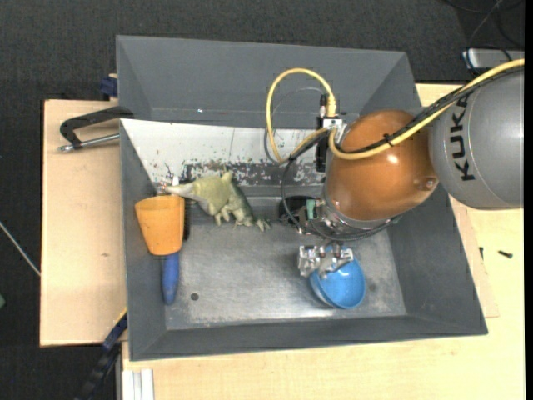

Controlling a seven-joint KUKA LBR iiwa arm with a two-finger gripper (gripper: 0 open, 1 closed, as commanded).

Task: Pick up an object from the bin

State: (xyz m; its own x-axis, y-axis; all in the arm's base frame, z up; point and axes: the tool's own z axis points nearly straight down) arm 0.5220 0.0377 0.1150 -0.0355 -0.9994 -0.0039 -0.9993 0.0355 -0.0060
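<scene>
My gripper (326,261) hangs low at the bin's front right, directly over a round blue object (341,286) that lies on the floor there. Its metal fingertips sit at the blue object's upper left edge, touching or just above it. How far apart the fingers stand is hidden. A pale green toy dinosaur (221,196) stands at the back middle of the bin, well to the left of the gripper.
An orange cup (161,224) lies against the left wall, with a blue pen-like stick (169,279) below it. The arm's orange cover overhangs the bin's right half. Bare floor stretches between the dinosaur and the blue object.
</scene>
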